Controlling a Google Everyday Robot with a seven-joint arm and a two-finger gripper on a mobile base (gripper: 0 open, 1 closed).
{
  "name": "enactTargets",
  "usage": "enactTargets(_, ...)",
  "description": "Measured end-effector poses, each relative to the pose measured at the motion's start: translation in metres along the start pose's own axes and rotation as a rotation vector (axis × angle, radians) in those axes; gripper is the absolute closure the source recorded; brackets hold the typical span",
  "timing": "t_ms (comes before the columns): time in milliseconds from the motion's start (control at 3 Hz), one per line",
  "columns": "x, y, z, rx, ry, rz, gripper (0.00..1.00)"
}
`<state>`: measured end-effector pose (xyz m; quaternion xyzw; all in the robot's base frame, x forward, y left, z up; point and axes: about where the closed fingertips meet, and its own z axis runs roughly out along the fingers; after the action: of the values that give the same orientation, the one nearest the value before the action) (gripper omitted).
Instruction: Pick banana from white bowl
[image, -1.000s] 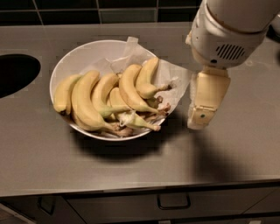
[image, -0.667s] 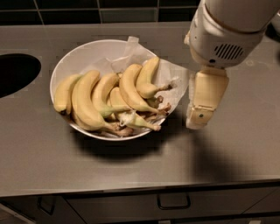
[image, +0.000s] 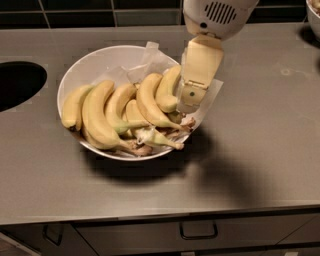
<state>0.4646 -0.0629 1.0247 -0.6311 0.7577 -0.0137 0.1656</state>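
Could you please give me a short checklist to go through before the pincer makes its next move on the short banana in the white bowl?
1. Target in view: ok. The banana lies at the right end of the row in the white bowl.
2. Pincer placement: ok. The pincer hangs over the bowl's right side, close beside the banana.
3. Grip on the banana: cannot tell.
4. Room around the target: not ok. A longer banana lies against its left side.
5. Paper liner: cannot tell whether it would catch; it sticks out past the rim beside the pincer.
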Motion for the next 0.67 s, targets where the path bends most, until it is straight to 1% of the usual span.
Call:
enactTargets(333,0.0,0.0,0.0,0.0,0.0,0.0,0.0)
enactTargets(667,0.0002,0.0005,0.0069,-0.016,0.039,0.07,0.0)
